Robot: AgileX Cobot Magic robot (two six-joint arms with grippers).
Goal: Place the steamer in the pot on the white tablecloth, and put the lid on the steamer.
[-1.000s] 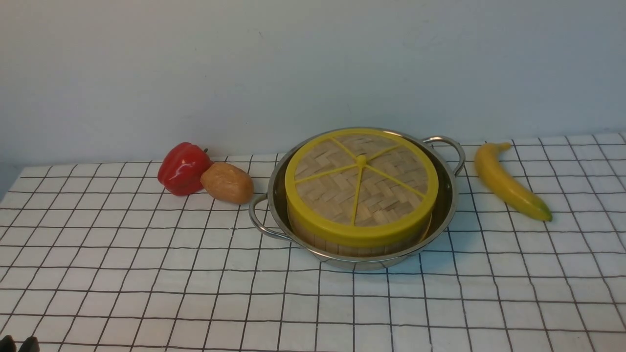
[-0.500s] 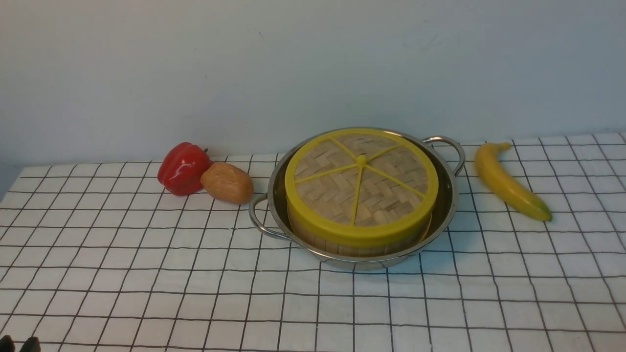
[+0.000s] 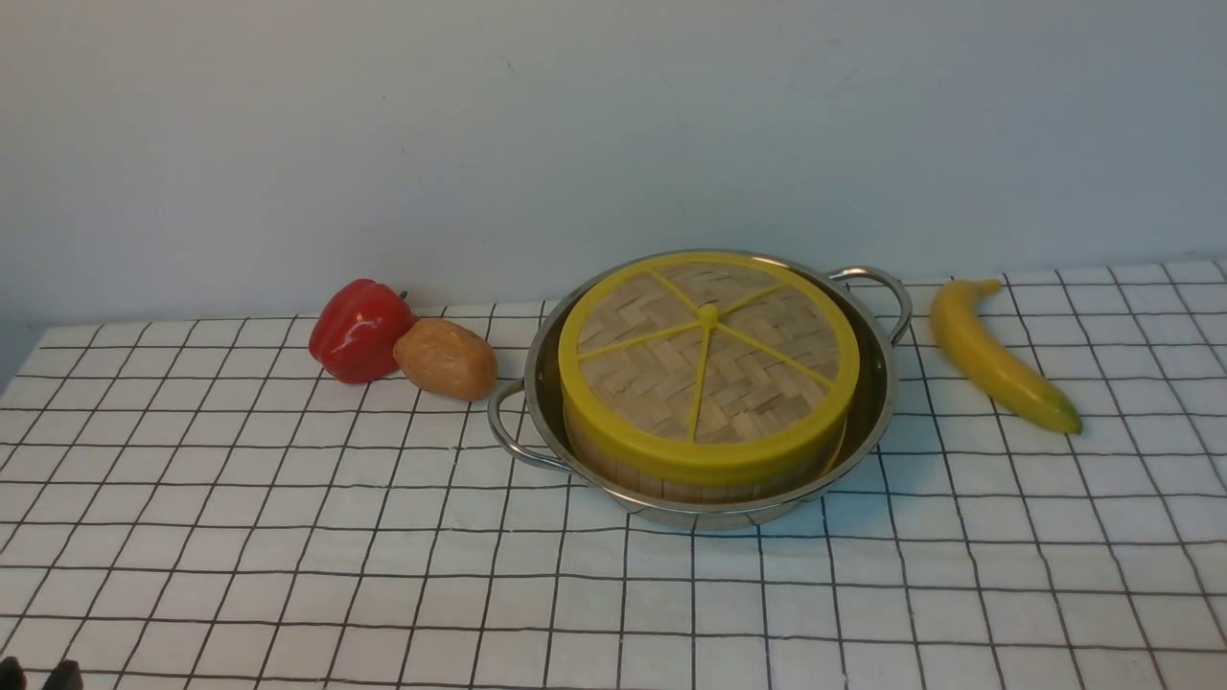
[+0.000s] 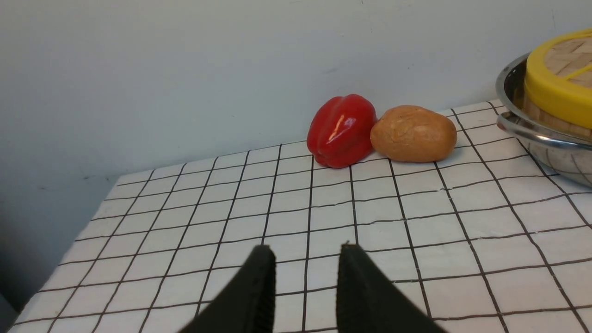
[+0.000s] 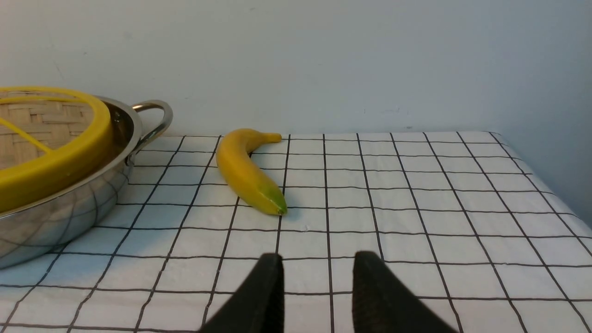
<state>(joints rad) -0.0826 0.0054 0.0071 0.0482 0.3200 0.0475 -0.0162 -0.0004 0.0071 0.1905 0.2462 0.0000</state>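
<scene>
Clearly, in the front view, the pot (image 3: 705, 383) sits on the white tablecloth (image 3: 288, 537) covering the counter, and the steamer (image 3: 700, 474) stands inside it, only its slatted wall showing under the lid (image 3: 707, 359). The lid lies flat on the steamer, its yellow rim matching all round. At nine o'clock from the pot lie a potato (image 3: 446, 358) and, just beyond and touching it, a red pepper (image 3: 359, 330); at three o'clock, apart from the handle, lies a banana (image 3: 997, 355). Of the left hand (image 3: 38, 675) only two dark tips show at the bottom edge; the right hand is out of sight.

From the left wrist view, the left hand (image 4: 305, 277) hangs above bare cloth, its fingers (image 4: 259, 286) apart and empty, with the pepper (image 4: 342, 129) and potato (image 4: 413, 134) at twelve o'clock and the pot's edge (image 4: 541, 138) at two o'clock.

From the right wrist view, the right hand (image 5: 317, 282) is likewise parted with nothing between its fingers (image 5: 374, 286), the banana (image 5: 247, 171) ahead and the pot (image 5: 64, 212) with the lid (image 5: 51, 166) at ten o'clock.

Both placements look complete, so what remains is probably a clean retreat: keep both hands low on their own sides, away from the pot's handles, so nothing nudges the lid off centre.
</scene>
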